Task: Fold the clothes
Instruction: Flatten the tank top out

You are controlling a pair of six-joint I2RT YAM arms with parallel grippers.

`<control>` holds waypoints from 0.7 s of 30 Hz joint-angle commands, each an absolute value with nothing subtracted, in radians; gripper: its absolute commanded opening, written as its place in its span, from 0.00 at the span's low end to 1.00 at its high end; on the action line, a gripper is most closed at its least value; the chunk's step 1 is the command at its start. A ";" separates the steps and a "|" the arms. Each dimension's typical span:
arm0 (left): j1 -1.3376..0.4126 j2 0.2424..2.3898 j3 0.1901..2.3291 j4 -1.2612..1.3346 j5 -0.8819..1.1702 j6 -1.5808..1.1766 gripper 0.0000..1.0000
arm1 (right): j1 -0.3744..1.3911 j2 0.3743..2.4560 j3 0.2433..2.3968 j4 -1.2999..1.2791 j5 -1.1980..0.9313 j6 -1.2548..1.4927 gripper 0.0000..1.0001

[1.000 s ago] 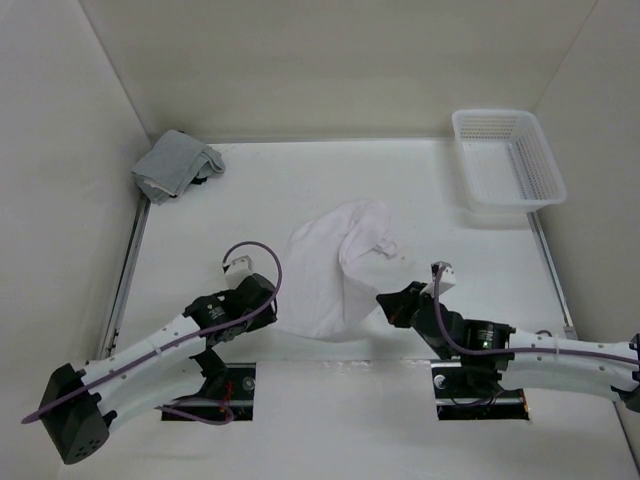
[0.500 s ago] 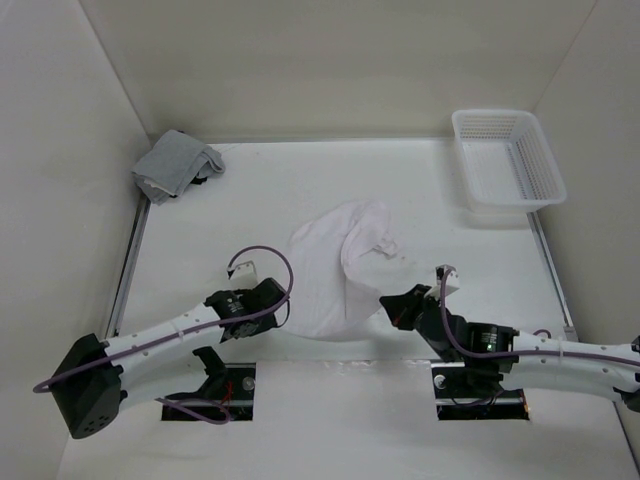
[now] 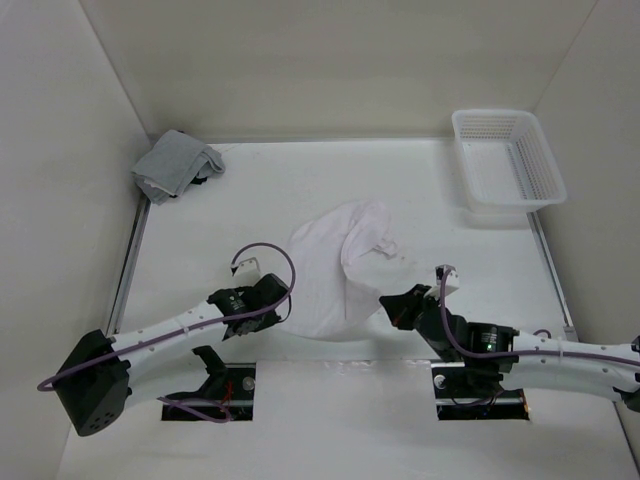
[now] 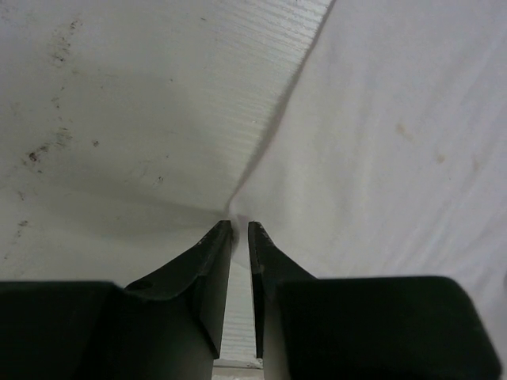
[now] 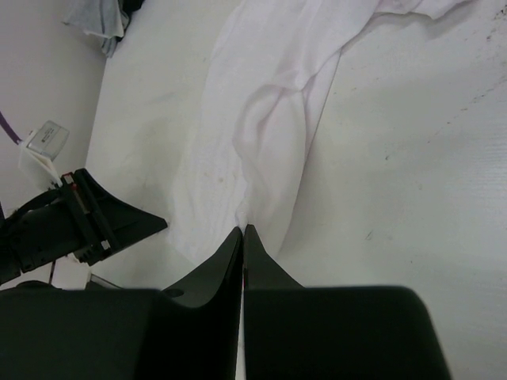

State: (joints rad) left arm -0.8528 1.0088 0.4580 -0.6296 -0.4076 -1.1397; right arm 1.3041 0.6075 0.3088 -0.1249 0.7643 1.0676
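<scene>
my left end effector (image 4: 238,228) has its fingers drawn almost together, a thin slit between them, tips at the shirt (image 4: 380,142) edge where it meets the counter (image 4: 119,95). whether cloth is caught in that slit i cannot tell: the wrist view is too close, and from above the tips (image 3: 285,304) merge with the shirt's near-left edge. my right end effector (image 5: 242,229) is closed, and a ridge of shirt rises straight into the tips, so it grips the shirt's near-right edge.

the shirt (image 3: 335,265) lies crumpled in the middle of the counter, between my two arms. its sleeves are hard to pick out in the folds, and white cloth on white counter blurs the outline. the left wrist view cuts off all but a flat patch of fabric.

only the top view shows the basket (image 3: 508,160) at the far right. the grey cloth (image 3: 175,165) sits in the far left corner, and the right wrist view catches just a cropped scrap of it (image 5: 95,16). that view also shows my left arm (image 5: 87,222) at the shirt's edge.
</scene>
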 commanded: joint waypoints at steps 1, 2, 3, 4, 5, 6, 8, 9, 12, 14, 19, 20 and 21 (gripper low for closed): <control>-0.844 0.983 0.454 -0.617 -0.397 -1.121 0.16 | 1.312 0.589 0.325 -0.083 0.781 1.045 0.03; -0.844 0.974 0.456 -0.624 -0.402 -1.120 0.18 | 1.312 0.592 0.328 -0.083 0.781 1.043 0.03; -0.843 0.963 0.462 -0.641 -0.405 -1.120 0.21 | 1.312 0.598 0.331 -0.083 0.779 1.042 0.03; -0.840 0.956 0.468 -0.658 -0.406 -1.120 0.23 | 1.312 0.604 0.333 -0.083 0.779 1.042 0.03; -0.835 0.945 0.475 -0.684 -0.407 -1.121 0.24 | 1.312 0.612 0.336 -0.083 0.779 1.042 0.03; -0.835 0.936 0.483 -0.705 -0.408 -1.124 0.24 | 1.312 0.617 0.336 -0.083 0.779 1.045 0.03; -0.840 0.928 0.491 -0.729 -0.407 -1.134 0.24 | 1.312 0.621 0.336 -0.081 0.779 1.048 0.03; -0.843 0.928 0.492 -0.733 -0.399 -1.140 0.24 | 1.312 0.621 0.336 -0.078 0.779 1.048 0.03; -0.860 0.956 0.499 -0.730 -0.399 -1.147 0.23 | 1.312 0.618 0.337 -0.072 0.776 1.042 0.03; -0.873 0.986 0.500 -0.723 -0.400 -1.152 0.20 | 1.312 0.617 0.339 -0.072 0.775 1.035 0.03; -0.892 1.023 0.508 -0.713 -0.414 -1.166 0.20 | 1.312 0.604 0.337 -0.072 0.770 1.034 0.03; -0.892 1.025 0.502 -0.701 -0.413 -1.169 0.20 | 1.312 0.601 0.336 -0.072 0.770 1.034 0.03; -0.892 1.025 0.497 -0.695 -0.411 -1.170 0.20 | 1.312 0.601 0.334 -0.072 0.770 1.034 0.03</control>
